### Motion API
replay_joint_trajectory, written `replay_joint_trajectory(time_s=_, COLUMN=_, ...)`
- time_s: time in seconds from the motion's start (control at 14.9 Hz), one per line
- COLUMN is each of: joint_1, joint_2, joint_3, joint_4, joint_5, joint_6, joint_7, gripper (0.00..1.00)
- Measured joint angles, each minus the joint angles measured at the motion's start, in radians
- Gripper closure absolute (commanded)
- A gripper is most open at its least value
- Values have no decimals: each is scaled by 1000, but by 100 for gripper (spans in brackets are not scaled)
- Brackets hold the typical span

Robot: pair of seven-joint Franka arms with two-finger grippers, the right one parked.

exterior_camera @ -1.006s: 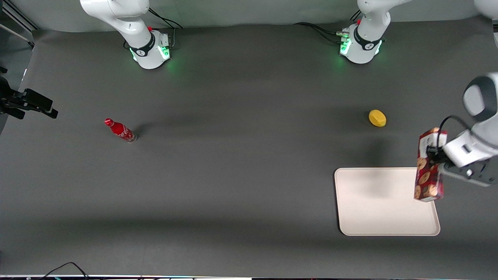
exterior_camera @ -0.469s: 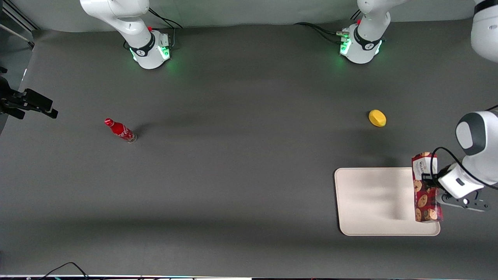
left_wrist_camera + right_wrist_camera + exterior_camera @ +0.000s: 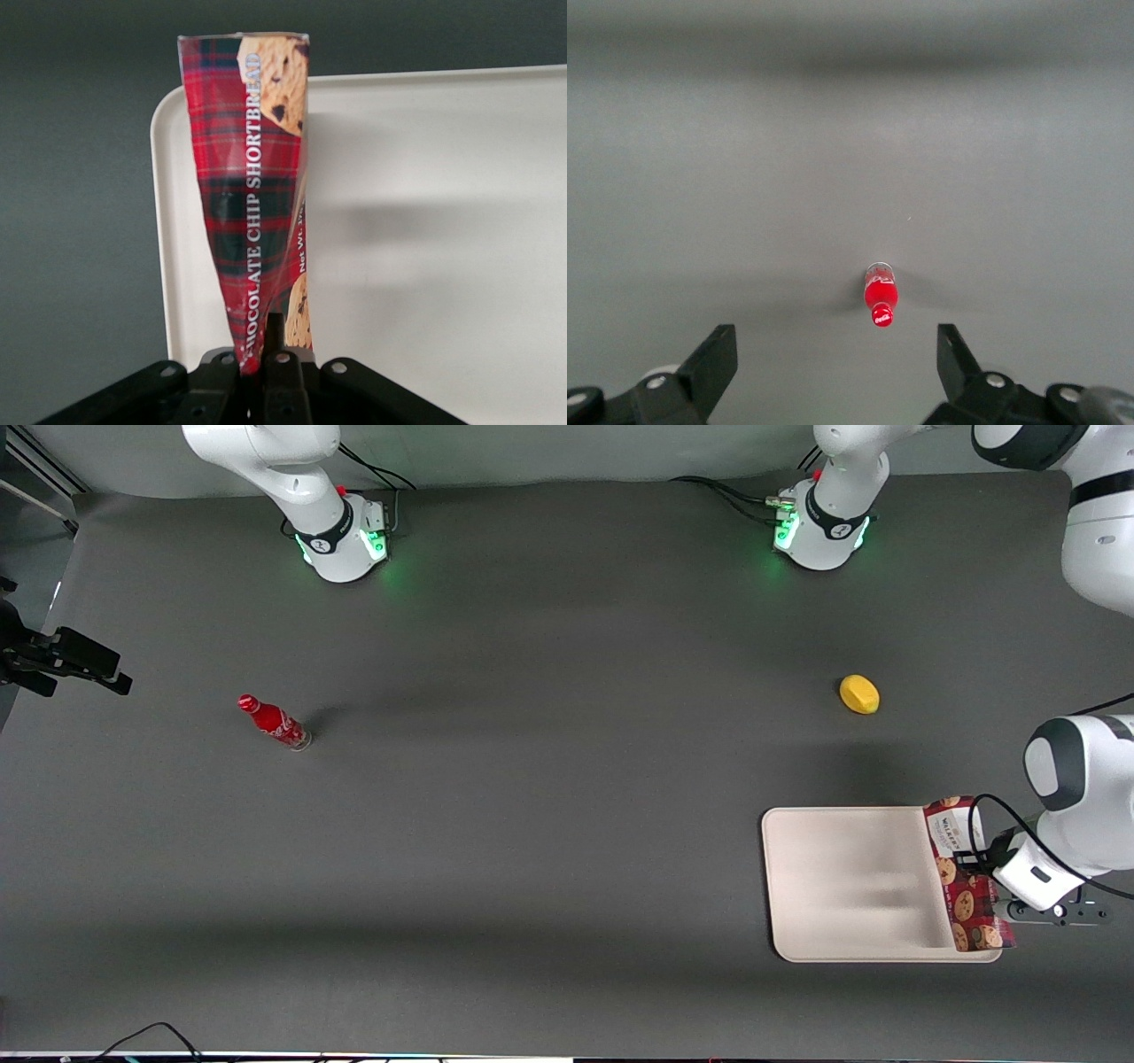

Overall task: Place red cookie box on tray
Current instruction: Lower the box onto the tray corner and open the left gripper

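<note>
The red cookie box point(image 3: 961, 877) is a long dark-red tartan box printed with cookies and a white label at its end. My left gripper point(image 3: 985, 861) is shut on it and holds it on its narrow side at the edge of the cream-white tray point(image 3: 850, 886) toward the working arm's end. The box is very low; I cannot tell whether it touches the tray. In the left wrist view the box point(image 3: 252, 177) runs away from the gripper point(image 3: 266, 354) along the tray's rim point(image 3: 161, 221), partly over the tray.
A yellow lemon-like object point(image 3: 859, 693) lies on the grey table farther from the front camera than the tray. A red soda bottle point(image 3: 275, 723) stands toward the parked arm's end; it also shows in the right wrist view point(image 3: 880, 301).
The gripper has carried the box down and nearer to the front camera, from above the tray's corner to low along the tray's edge. The tray, lemon and bottle have not moved.
</note>
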Motion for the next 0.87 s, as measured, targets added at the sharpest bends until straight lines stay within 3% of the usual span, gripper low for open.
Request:
replay_joint_trajectory(time_s=0.8, joint_1=10, joint_2=74, joint_3=38, joint_4=20, joint_5=10, joint_6=56, joint_7=5, gripper=100)
replay_joint_trajectory(time_s=0.87, joint_1=10, joint_2=76, joint_3=44, joint_4=21, joint_5=11, joint_6=56, joint_7=7, gripper=48)
